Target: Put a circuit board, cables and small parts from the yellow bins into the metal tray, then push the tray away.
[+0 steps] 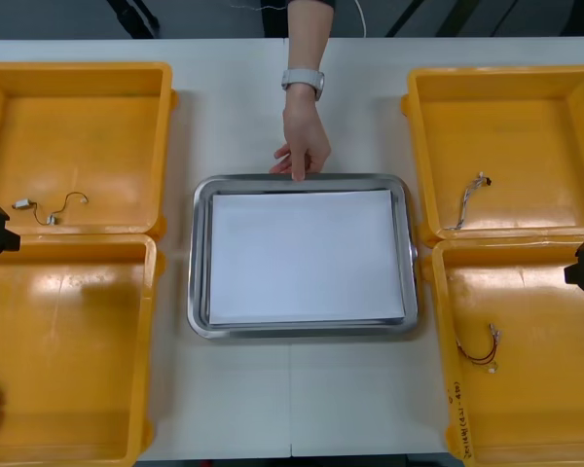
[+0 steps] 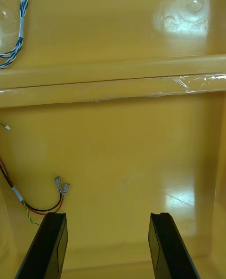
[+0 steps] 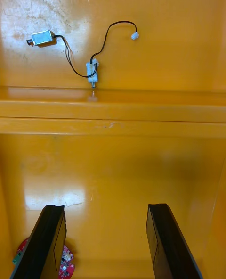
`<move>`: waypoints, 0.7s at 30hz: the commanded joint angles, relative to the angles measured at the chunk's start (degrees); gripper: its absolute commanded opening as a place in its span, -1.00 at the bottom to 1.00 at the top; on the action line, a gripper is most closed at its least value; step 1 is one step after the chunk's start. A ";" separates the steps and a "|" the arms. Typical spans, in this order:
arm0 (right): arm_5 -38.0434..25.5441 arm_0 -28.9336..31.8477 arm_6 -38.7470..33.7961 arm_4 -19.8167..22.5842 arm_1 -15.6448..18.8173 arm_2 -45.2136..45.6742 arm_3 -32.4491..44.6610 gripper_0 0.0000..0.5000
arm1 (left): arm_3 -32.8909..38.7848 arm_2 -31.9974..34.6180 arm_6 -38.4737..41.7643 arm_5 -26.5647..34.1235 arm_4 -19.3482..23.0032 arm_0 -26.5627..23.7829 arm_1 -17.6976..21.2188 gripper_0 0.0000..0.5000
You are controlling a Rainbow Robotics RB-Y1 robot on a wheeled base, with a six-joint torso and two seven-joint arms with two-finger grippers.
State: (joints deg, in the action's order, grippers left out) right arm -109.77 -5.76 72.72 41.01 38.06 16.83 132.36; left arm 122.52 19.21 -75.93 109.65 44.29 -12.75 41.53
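As left jaws gape, one partly hides the circuit board (image 3: 67, 266).

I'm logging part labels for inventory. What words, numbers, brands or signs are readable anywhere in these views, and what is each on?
No text is legible.
Small dark print along the rim of the near right yellow bin, on the side facing the tray: too small to read.
No print seen on the metal tray or its white inside.
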 commanded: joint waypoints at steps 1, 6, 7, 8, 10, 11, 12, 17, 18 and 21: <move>-0.23 0.49 -1.26 -0.58 -0.44 1.71 1.68 1.00 | 1.85 1.71 -5.98 0.35 0.36 0.71 2.59 1.00; -0.23 0.49 -1.26 -0.58 -0.44 1.71 1.68 1.00 | 1.85 1.71 -5.98 0.35 0.36 0.71 2.59 1.00; -0.23 0.49 -1.26 -0.58 -0.44 1.71 1.68 1.00 | 1.85 1.71 -5.98 0.35 0.36 0.71 2.59 1.00; -0.23 0.49 -1.26 -0.58 -0.44 1.71 1.68 1.00 | 1.85 1.71 -5.98 0.35 0.36 0.71 2.59 1.00; -0.23 0.49 -1.26 -0.58 -0.44 1.71 1.68 1.00 | 1.85 1.71 -5.98 0.35 0.36 0.71 2.59 1.00; -0.23 0.49 -1.26 -0.58 -0.44 1.71 1.68 1.00 | 1.85 1.71 -5.98 0.35 0.36 0.71 2.59 1.00; -0.23 0.49 -1.26 -0.58 -0.44 1.71 1.68 1.00 | 1.85 1.71 -5.98 0.35 0.36 0.71 2.59 1.00; -0.23 0.49 -1.26 -0.58 -0.44 1.71 1.68 1.00 | 1.85 1.71 -5.98 0.35 0.36 0.71 2.59 1.00; -0.23 0.49 -1.26 -0.58 -0.44 1.71 1.68 1.00 | 1.85 1.71 -5.98 0.35 0.36 0.71 2.59 1.00; -0.23 0.49 -1.26 -0.58 -0.44 1.71 1.68 1.00 | 1.85 1.71 -5.98 0.35 0.36 0.71 2.59 1.00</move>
State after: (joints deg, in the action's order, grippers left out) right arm -109.77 -5.76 72.72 41.01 38.06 16.83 132.36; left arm 122.52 19.21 -75.93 109.65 44.29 -12.75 41.53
